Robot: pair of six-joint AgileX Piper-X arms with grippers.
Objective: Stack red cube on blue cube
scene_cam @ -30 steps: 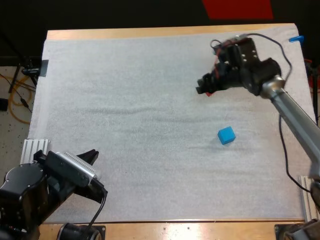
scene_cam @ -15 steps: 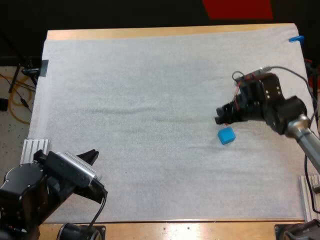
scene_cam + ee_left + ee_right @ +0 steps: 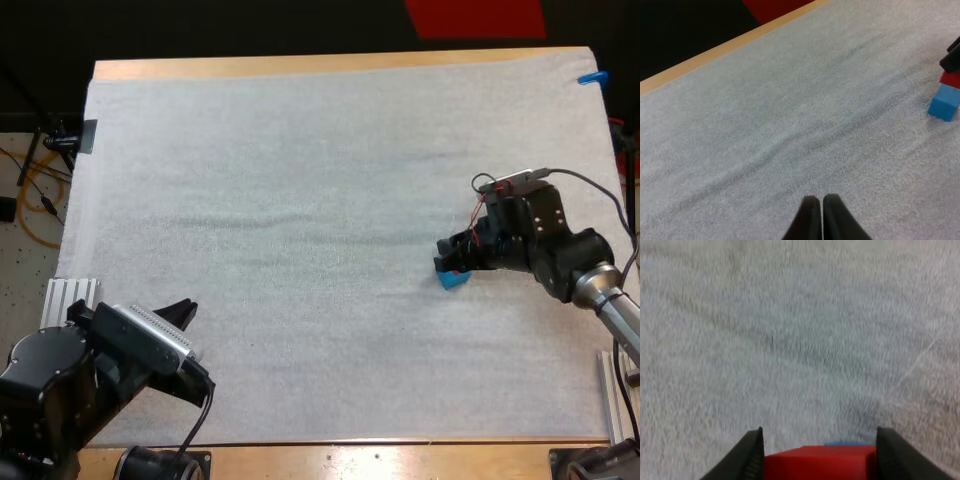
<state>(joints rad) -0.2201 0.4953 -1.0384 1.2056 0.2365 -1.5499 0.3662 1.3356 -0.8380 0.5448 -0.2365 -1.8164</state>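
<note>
Lowered from far side of mat [image 3: 250, 200] within the last second: right gripper [image 3: 450, 262], clamped on red cube [image 3: 820, 462]. Left gripper [image 3: 822, 205]: closed on nothing, parked at near corner. Red cube: crisp-edged, held above blue cube [image 3: 944, 102], seemingly aligned. Release likely next.

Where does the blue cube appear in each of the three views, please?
High view: the blue cube, right side of the mat, under the right gripper.
Left wrist view: far off, beneath the red cube.
Right wrist view: the blue cube peeks out past the gripped red cube.
Shared landmark: the red cube.
</note>
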